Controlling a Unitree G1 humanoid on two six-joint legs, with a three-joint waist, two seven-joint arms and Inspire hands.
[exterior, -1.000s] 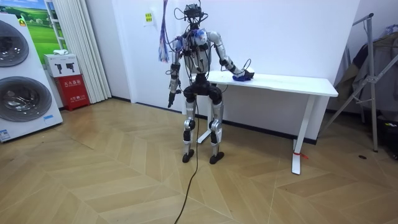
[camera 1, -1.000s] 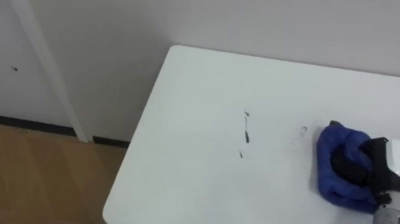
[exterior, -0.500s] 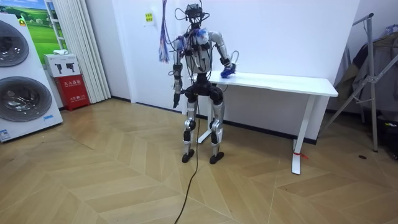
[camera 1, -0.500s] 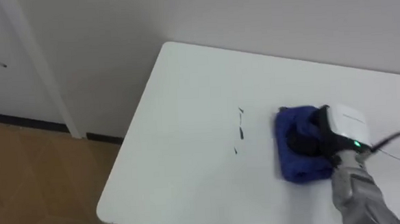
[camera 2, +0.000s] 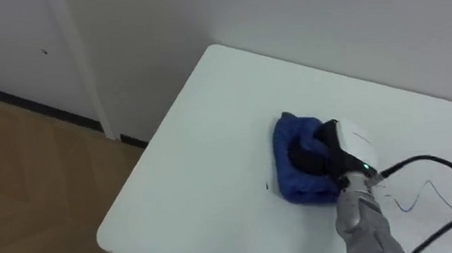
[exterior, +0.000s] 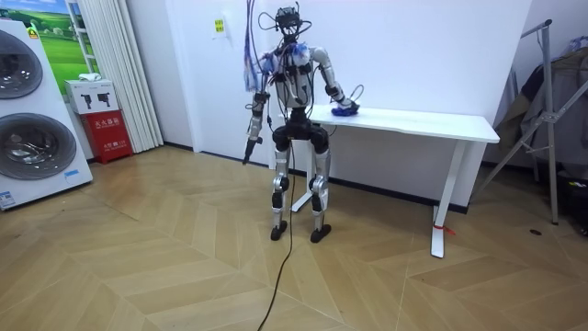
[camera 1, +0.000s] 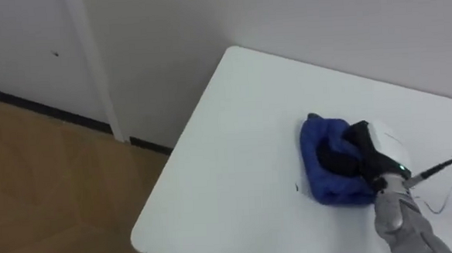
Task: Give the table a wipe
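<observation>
One blue cloth, gripped on the white table.
Right hand is stretched forward, palm down, dark fingers curled into the cloth's folds, with a small dark mark just beside. The room view adds the robot standing at the table's end, left hand hanging by the thigh, fingers unreadable.

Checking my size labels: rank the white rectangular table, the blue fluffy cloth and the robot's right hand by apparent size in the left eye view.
1. white rectangular table, by far the largest.
2. blue fluffy cloth, partly covered by the hand.
3. right hand, a little smaller than the cloth.
</observation>
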